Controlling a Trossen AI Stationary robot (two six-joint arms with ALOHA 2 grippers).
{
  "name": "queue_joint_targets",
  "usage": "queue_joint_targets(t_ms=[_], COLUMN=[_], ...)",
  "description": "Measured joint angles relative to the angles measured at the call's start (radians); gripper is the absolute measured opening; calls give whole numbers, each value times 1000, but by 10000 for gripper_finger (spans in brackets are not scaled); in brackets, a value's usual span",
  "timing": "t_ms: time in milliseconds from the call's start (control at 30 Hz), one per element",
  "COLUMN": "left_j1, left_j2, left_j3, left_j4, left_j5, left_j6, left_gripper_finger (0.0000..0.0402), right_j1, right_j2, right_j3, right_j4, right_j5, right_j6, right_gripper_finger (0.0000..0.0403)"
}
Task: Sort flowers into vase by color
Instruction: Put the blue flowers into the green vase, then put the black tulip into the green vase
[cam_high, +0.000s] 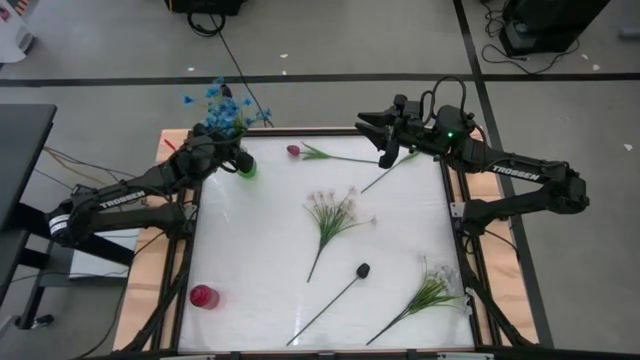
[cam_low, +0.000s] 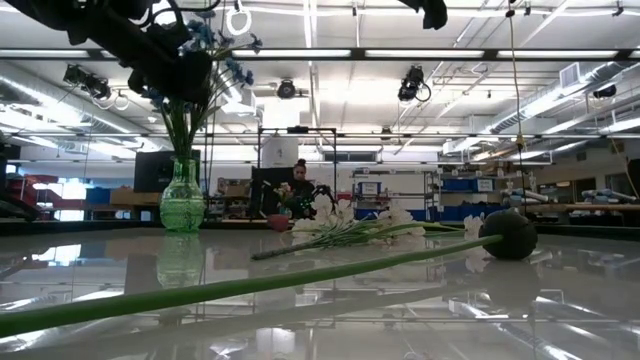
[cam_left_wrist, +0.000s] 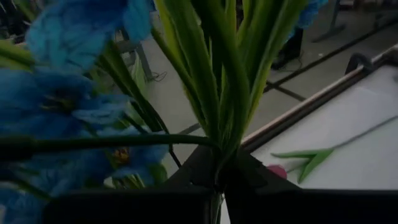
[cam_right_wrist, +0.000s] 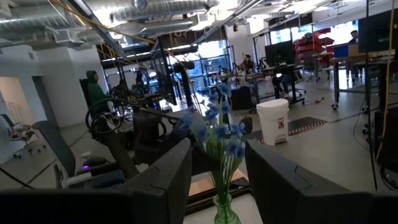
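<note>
Nearest the front edge, a black bud (cam_high: 362, 270) is lying on its long stem, with a white sprig (cam_high: 428, 292) beside it near the right rail and a red vase (cam_high: 204, 296) standing at the left. Mid-table, a second white sprig (cam_high: 333, 214) is lying flat, its stem pointing toward the front. Farther back, a pink tulip (cam_high: 294, 151) is lying near the far edge, its leaves trailing toward the right. At the far left corner, the left gripper (cam_high: 236, 152) is hovering over the green vase (cam_high: 246, 170), its fingers nearly closed around the green stems of the blue flowers (cam_high: 222, 103), which are standing in that vase. At the far right corner, the right gripper (cam_high: 372, 124) is hanging above the table, fingers partly open and holding nothing.
</note>
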Motion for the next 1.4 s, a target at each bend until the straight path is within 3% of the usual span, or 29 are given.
queue_joint_targets(t_ms=[367, 667, 933, 1167, 1400], left_j1=[0, -2, -3, -3, -41], left_j2=[-1, -53, -111, -116, -63], left_j3=[0, 22, 32, 167, 237], left_j4=[-106, -289, -427, -616, -803], left_j5=[0, 0, 38, 45, 145], left_j6=[-71, -62, -70, -40, -133], left_gripper_finger=[130, 183, 212, 216, 216], right_j1=[0, 0, 0, 0, 0], right_j2=[0, 0, 0, 0, 0], right_j3=[0, 0, 0, 0, 0], right_j4=[0, 0, 0, 0, 0], right_j5=[0, 0, 0, 0, 0], right_j6=[0, 0, 0, 0, 0], right_gripper_finger=[160, 160, 160, 160, 160])
